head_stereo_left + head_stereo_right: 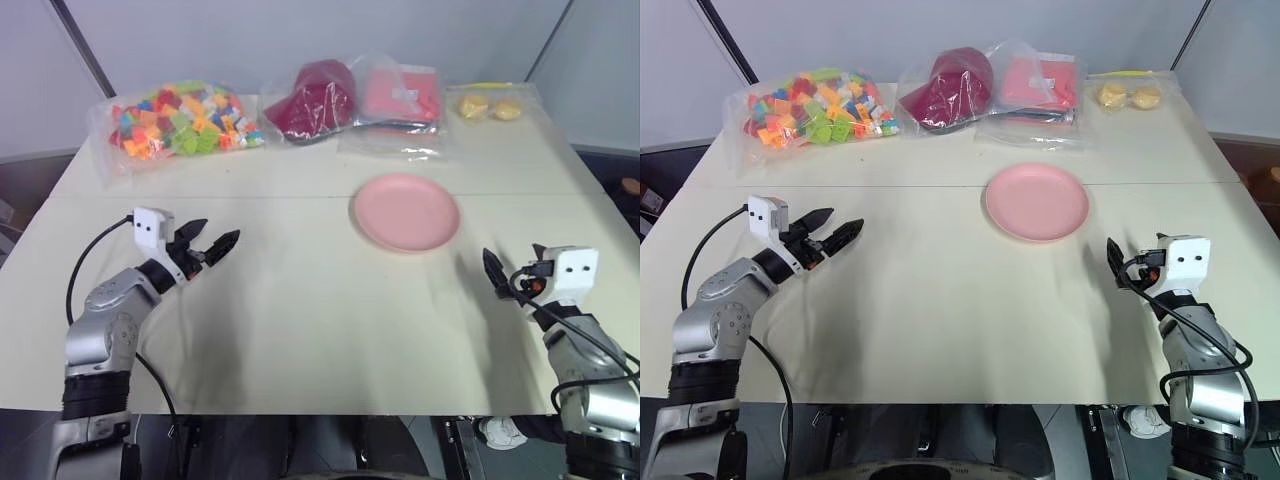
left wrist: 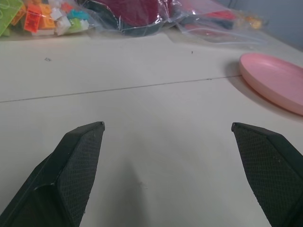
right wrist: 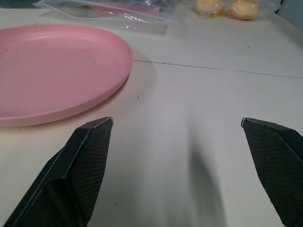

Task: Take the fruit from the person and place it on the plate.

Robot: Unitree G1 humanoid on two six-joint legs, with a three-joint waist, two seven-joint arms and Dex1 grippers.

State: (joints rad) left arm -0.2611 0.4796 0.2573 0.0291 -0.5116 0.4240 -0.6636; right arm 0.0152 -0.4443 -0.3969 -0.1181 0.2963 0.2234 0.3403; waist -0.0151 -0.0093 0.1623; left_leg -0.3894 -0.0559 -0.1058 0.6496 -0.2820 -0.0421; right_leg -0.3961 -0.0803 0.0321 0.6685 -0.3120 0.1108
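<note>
Lying empty — plate point(image 1: 406, 211) | ahead-left of right hand point(image 1: 492, 270) — apart

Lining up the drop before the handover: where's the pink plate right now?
In the head views the pink plate lies bare on the table's right half, just in front of the bagged pink-red packet, ahead and inward of the right gripper.

Pink plate point(image 1: 406, 211) flat, bare, on table's far right half.
</note>
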